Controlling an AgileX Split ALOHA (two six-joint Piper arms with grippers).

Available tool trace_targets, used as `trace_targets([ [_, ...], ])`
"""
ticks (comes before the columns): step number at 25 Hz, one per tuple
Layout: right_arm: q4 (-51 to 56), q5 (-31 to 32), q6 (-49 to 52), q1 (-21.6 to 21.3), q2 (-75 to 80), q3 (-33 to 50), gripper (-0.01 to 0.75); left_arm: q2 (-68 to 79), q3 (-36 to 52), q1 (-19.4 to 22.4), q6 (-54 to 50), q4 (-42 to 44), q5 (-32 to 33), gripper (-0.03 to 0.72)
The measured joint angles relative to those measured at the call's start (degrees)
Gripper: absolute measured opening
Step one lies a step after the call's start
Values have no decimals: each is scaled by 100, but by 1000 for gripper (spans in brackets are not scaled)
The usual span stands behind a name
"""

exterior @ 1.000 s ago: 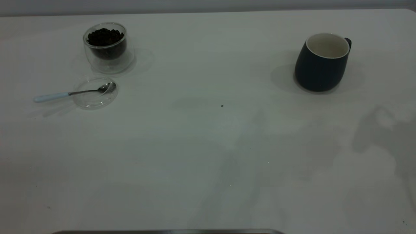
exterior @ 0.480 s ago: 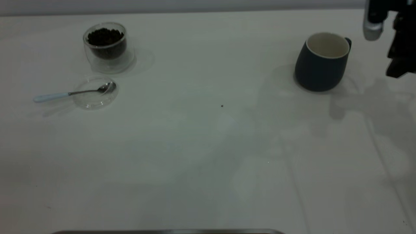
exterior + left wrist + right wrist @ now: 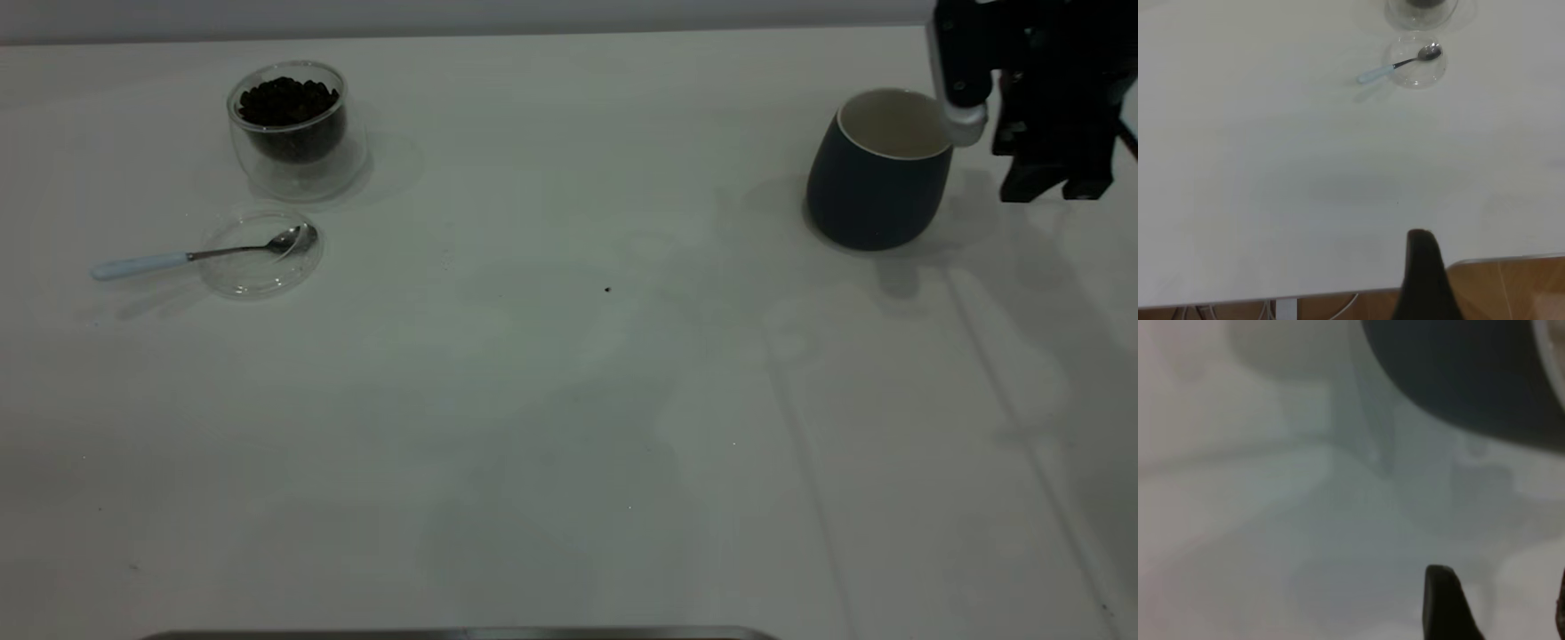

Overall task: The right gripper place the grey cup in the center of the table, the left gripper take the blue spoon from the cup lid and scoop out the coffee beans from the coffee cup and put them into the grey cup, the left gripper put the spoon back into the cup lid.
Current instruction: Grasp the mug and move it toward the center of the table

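The grey cup [image 3: 878, 173] stands upright at the far right of the table [image 3: 569, 400], its white inside bare. My right gripper [image 3: 1055, 188] hangs open just right of it, on the handle side, apart from the cup. In the right wrist view the cup's dark wall [image 3: 1471, 380] lies ahead of the open right gripper [image 3: 1501, 607]. At the far left stands the coffee cup [image 3: 293, 133] filled with coffee beans [image 3: 286, 98]. In front of it the blue spoon [image 3: 178, 260] rests with its bowl in the cup lid [image 3: 260, 267]. Of the left gripper, one finger [image 3: 1423, 267] shows, far from the spoon [image 3: 1395, 67].
A tiny dark speck [image 3: 607, 289] lies near the table's middle. A dark strip [image 3: 462, 634] runs along the near edge. The left wrist view shows the table's edge with wooden floor [image 3: 1511, 287] beyond it.
The right arm has come in from the upper right and moved left and down to beside the grey cup. Cup, spoon, lid and coffee cup have not moved.
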Motion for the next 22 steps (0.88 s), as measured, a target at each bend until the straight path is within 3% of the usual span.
trace_targets([
  [11,250,-110,-106,717,58,-110,363,0,0,0,-1,0,4,592],
  [22,2523,-824,-29,1621,60,-121,363,0,0,0,-1,0,4,592],
])
